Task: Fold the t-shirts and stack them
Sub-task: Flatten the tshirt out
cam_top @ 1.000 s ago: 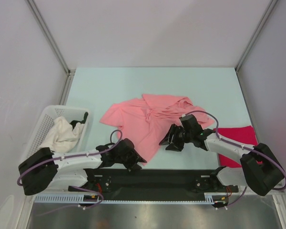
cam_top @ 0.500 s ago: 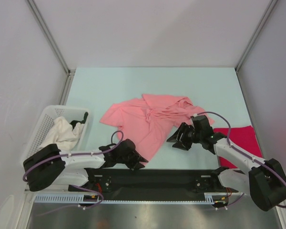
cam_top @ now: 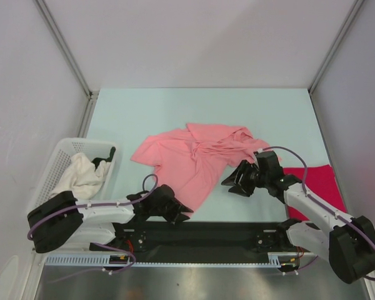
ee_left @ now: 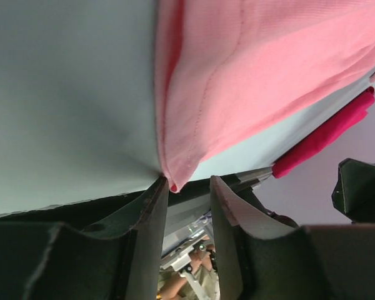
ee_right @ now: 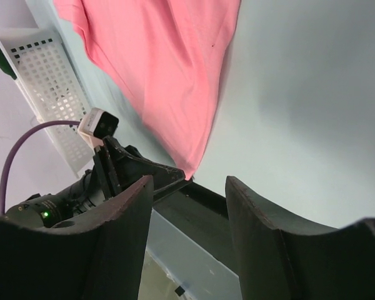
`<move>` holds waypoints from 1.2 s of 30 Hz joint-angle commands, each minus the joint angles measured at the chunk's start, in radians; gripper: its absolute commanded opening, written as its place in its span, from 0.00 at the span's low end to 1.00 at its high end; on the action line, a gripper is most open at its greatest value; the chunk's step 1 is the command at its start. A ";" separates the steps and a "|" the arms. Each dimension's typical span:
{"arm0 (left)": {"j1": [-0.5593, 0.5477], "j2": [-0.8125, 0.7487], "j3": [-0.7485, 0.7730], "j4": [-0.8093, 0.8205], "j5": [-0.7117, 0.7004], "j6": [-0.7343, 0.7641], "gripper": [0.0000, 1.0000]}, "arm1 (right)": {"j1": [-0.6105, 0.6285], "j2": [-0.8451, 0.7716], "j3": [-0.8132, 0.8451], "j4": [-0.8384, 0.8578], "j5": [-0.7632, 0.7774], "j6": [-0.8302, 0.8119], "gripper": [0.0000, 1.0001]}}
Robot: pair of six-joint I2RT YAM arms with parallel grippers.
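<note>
The salmon-pink t-shirt (cam_top: pixel 194 162) lies spread and rumpled in the middle of the tabletop (cam_top: pixel 175 112), its nearest corner pointing at the near edge. The left fingers (ee_left: pixel 159 194) sit low at that corner, part-way apart. In the left wrist view the corner's tip rests at their mouth, against one fingertip, and is not pinched. A little farther in, at the shirt's right edge, the right fingers (ee_right: pixel 137 200) stand wide with nothing between them, over bare tabletop just beside the cloth. The magenta-red t-shirt (cam_top: pixel 319 176) lies flat at the right side, partly under the right arm. At the left edge a white lattice basket (cam_top: pixel 62 147) holds a white cloth (cam_top: pixel 81 175).
</note>
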State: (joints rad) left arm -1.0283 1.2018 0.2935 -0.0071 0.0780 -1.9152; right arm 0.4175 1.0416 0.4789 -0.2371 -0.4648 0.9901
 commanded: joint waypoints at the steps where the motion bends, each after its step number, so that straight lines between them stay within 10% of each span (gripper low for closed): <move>1: -0.007 -0.013 -0.056 -0.058 -0.032 -0.037 0.40 | -0.019 -0.038 0.001 -0.019 -0.015 -0.016 0.56; 10: 0.000 -0.001 -0.067 0.001 -0.063 -0.024 0.26 | -0.059 -0.081 0.012 -0.065 -0.018 -0.025 0.56; 14: 0.049 -0.004 -0.036 -0.017 -0.061 0.106 0.00 | -0.103 -0.074 0.038 -0.147 -0.018 -0.071 0.57; 24: 0.405 -0.134 0.428 -0.572 -0.339 0.869 0.00 | -0.410 0.150 0.317 -0.400 0.078 -0.346 0.61; 36: 0.632 -0.097 0.641 -0.615 -0.397 1.263 0.00 | -0.586 0.417 0.466 -0.415 0.239 -0.455 0.42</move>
State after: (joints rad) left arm -0.3969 1.0821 0.8841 -0.6289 -0.3286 -0.8124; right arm -0.1333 1.4281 0.9058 -0.6186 -0.3031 0.6041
